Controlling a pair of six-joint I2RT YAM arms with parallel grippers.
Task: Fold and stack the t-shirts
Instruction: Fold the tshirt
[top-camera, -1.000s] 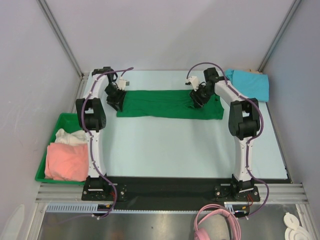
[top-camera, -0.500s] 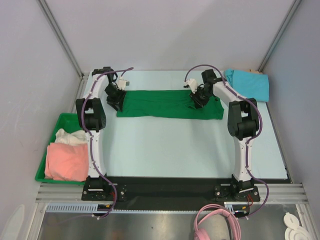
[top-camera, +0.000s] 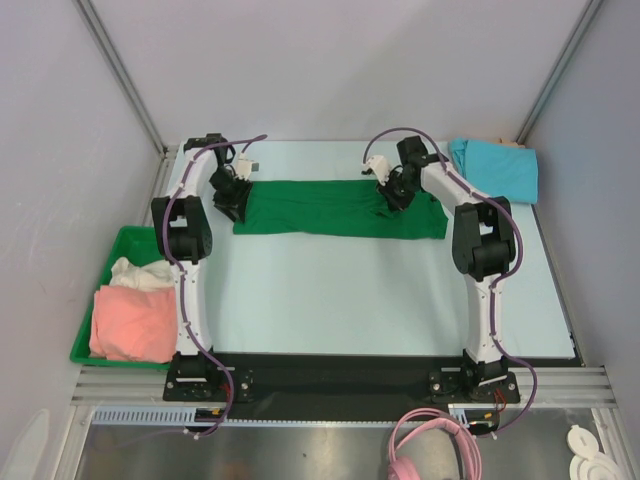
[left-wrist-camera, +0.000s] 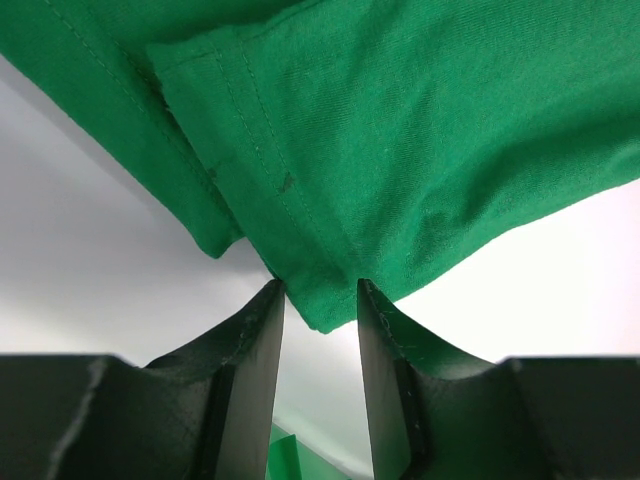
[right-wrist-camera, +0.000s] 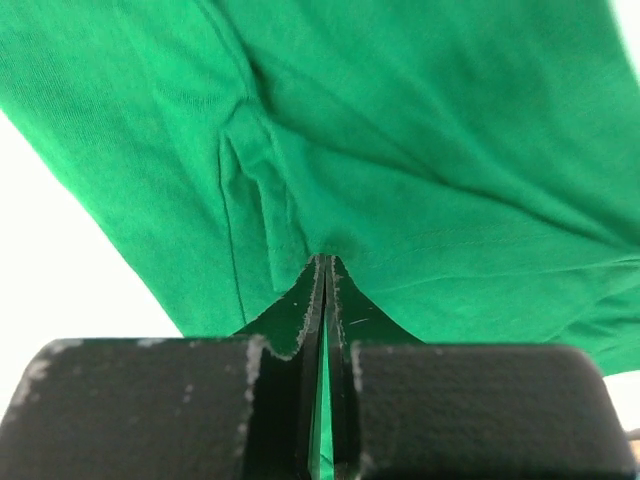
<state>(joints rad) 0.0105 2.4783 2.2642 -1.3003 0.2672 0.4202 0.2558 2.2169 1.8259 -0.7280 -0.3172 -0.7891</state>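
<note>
**Since a second ago, the right gripper (top-camera: 392, 195) has crept up and left along the green t-shirt (top-camera: 320, 208)**

We see it a little nearer the upper left of the overhead frame than before, while the left arm has not shifted and the shirt lies in the same long strip.

At the far left of the overhead view, a green bin (top-camera: 84, 312) sits just off the table's (top-camera: 330, 300) left edge. It holds a folded pink t-shirt (top-camera: 130, 322) with a crumpled white cloth (top-camera: 140, 272) above it in the frame.

Next comes the left gripper (top-camera: 235, 208), set at the left end of the green t-shirt. In its wrist view (left-wrist-camera: 320, 300) we find the fingers (left-wrist-camera: 255, 350) a narrow gap apart. A hemmed corner of the green t-shirt (left-wrist-camera: 420, 130) hangs down between the tips, and we cannot tell whether the cloth touches them.

The green t-shirt itself stretches as a flat band across the upper middle of the table, from the left gripper to just past the right one.

On that right end, a little in from the shirt's edge, sits the right gripper. Its wrist view (right-wrist-camera: 325, 265) shows the two fingers (right-wrist-camera: 290, 320) pressed together, pinching a fold of the green t-shirt (right-wrist-camera: 400, 130), and the cloth puckers at the tips.

Further right, in the upper right corner of the table, a blue t-shirt (top-camera: 495, 168) lies bunched, well apart from the green one.

At the bottom right of the frame, below the arm bases, a pair of pink headphones (top-camera: 430, 450) lies.
</note>
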